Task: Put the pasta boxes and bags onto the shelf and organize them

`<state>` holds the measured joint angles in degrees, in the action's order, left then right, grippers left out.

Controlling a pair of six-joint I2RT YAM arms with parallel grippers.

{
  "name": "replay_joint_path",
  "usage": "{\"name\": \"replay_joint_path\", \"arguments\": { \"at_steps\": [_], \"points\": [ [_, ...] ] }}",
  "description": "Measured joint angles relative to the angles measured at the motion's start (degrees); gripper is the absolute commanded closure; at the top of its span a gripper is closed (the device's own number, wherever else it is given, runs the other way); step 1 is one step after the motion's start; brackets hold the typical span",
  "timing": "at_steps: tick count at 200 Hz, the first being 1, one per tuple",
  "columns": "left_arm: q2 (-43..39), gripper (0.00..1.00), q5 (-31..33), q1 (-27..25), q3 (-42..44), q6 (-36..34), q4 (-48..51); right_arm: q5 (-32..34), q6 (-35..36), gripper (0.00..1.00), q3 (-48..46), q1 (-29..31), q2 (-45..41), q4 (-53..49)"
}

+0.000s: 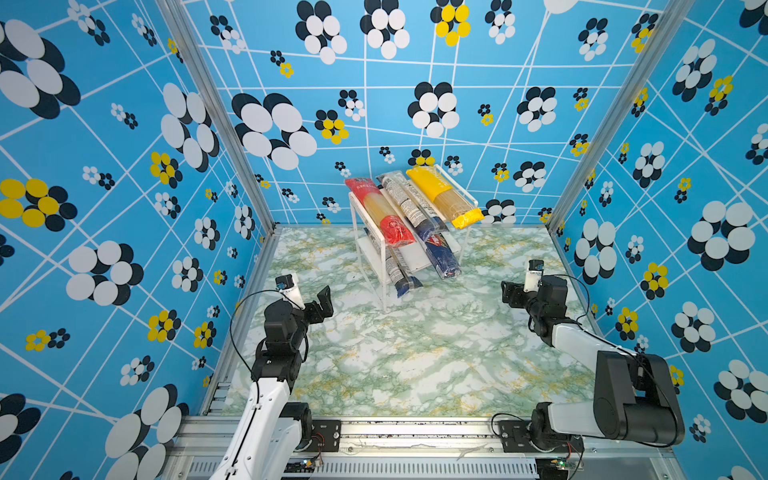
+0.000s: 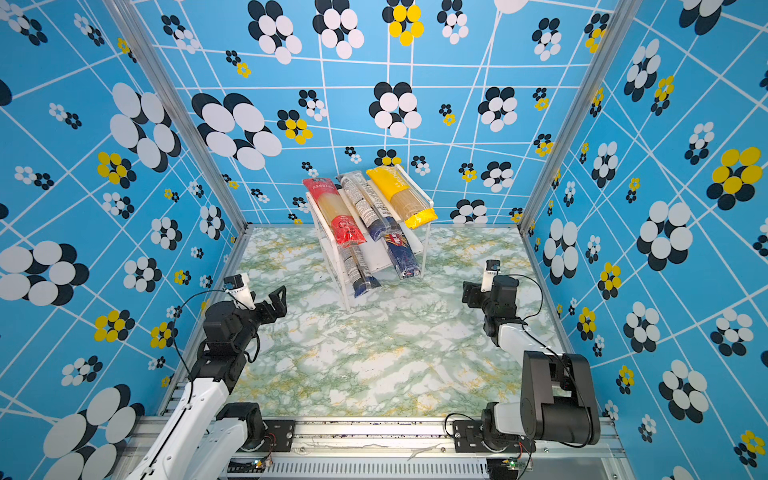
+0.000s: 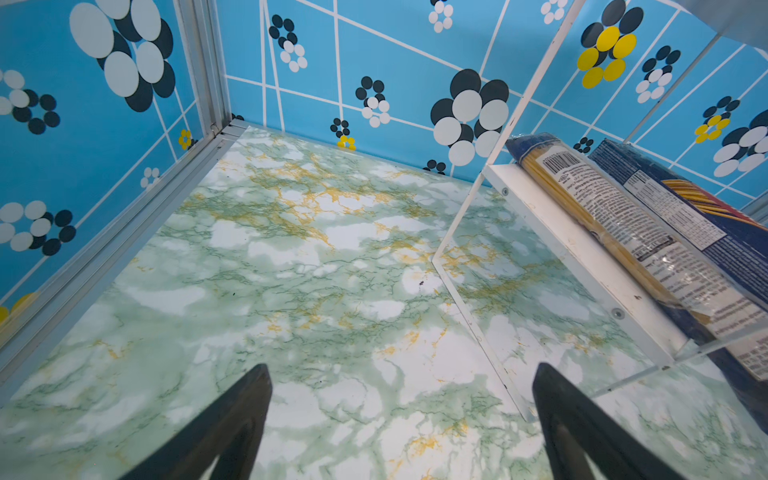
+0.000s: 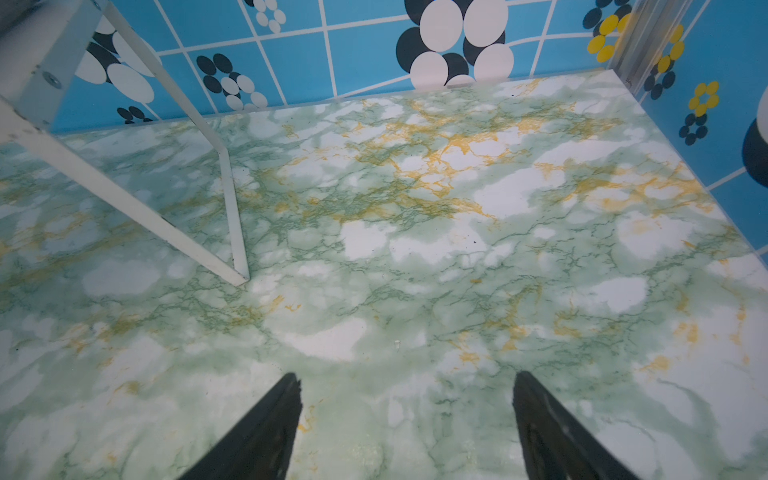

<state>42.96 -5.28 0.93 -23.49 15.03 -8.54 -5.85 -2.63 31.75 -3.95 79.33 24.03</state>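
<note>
**Left gripper** [image 1: 325, 296]: near the table's left edge, well apart from the shelf. Jaws wide apart, with nothing between them; in the left wrist view only bare table shows between the fingers [image 3: 249, 399].

**Shelf** [image 1: 417, 257]: two-tier rack at the back centre of the table [image 1: 415, 353], set at an angle to the back wall.

- Upper board, left: red-ended pack [image 1: 380, 212], lying front to back, its near end past the front edge.
- Upper board, middle: upper see-through pack [image 1: 409, 203], just beside the red-ended one, its navy end overhanging.
- Upper board, right: yellow pack [image 1: 444, 197], a little apart from the others, its near end over the edge.
- Lower board, left: lower see-through pack [image 1: 397, 270], its navy end jutting well out at the front.
- Lower board, right: navy Barilla box [image 1: 442, 257], also overhanging.

**Right gripper** [image 1: 508, 291]: near the table's right edge, clear of the shelf. Jaws stand wide and hold nothing, as the right wrist view confirms [image 4: 407, 376].

**Step in hand**: placing looks complete, since all five packs are shelved and none lies on the table. Only tidying would remain.

**Next move**: if any, gentle pushes on the overhanging ends to seat the packs further back and parallel. The rack looks light, so it needs steadying.
</note>
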Motion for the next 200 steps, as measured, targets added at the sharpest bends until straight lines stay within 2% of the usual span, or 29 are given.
{"name": "replay_joint_path", "arguments": {
  "at_steps": [49,96,200],
  "points": [
    [3.91,0.01,2.05,0.31,1.44,-1.27,-4.61,1.29,-0.83,0.18,-0.70,-0.02,0.94,3.41],
    [8.48,0.01,2.32,2.73,3.78,-2.27,-11.26,2.51,-1.31,0.18,-2.23,-0.02,4.33,9.01],
    [25.09,0.01,0.87,4.11,4.48,-7.65,-25.97,2.51,-1.42,0.15,-6.69,-0.02,6.34,18.32]
  ]
}}
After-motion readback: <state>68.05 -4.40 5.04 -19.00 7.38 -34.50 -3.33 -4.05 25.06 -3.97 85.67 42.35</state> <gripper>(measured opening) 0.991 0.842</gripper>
